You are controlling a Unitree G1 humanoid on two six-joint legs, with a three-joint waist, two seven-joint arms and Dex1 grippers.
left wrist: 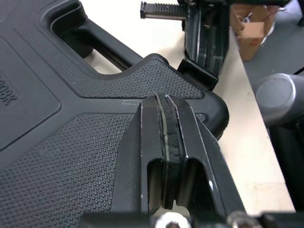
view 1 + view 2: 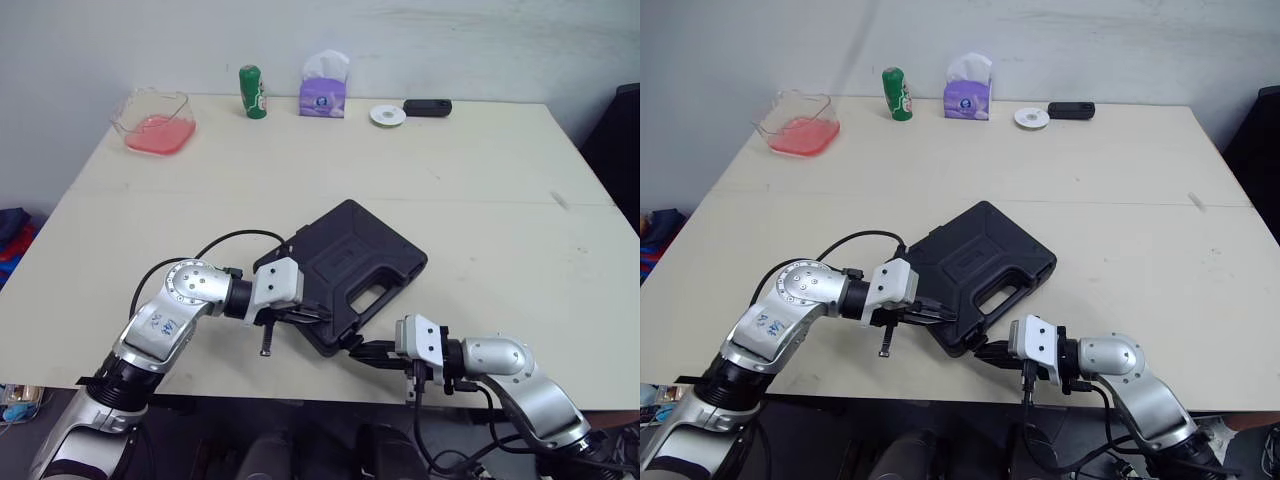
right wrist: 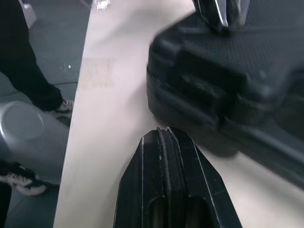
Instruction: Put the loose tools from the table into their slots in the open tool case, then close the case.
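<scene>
The black tool case lies closed near the table's front edge, handle toward the front right. My left gripper is shut, its fingers pressed together and resting on top of the lid's front corner. My right gripper is shut too, low over the table just off the case's front corner, by a latch. Nothing is held between either pair of fingers. No loose tools lie on the table.
Along the far edge stand a clear container with a pink bottom, a green can, a purple tissue box, a white tape roll and a small black device. The table edge runs just under both grippers.
</scene>
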